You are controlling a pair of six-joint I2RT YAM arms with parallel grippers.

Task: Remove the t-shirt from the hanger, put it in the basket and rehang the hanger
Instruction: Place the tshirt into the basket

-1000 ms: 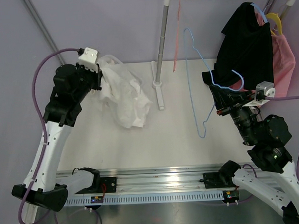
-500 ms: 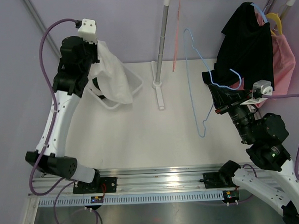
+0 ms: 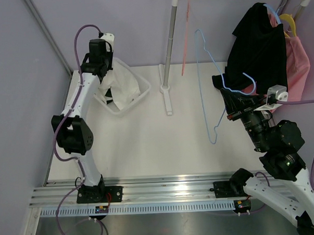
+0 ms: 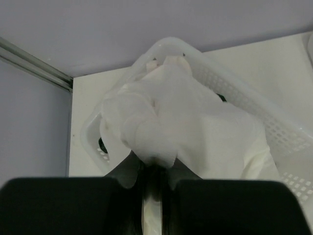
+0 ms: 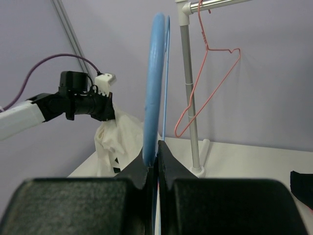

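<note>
Farther into the far-left corner than before, left fingers [image 4: 155,169] are pinching the white t-shirt [image 3: 125,85], which is draping into the basket [image 3: 141,95] at the surface's [image 3: 148,149] far-left edge; right fingers [image 5: 157,155] are clamping shut on the bare blue hanger [image 5: 154,73], right of the rack pole [image 3: 169,44]. Broad bare surface is lying between basket and hanger.

The left arm [image 3: 73,103] and right arm [image 3: 275,141] share white links, black joints, black fingers [image 5: 134,174], purple cables [image 3: 302,103] and white wrist camera boxes [image 3: 277,94]
</note>
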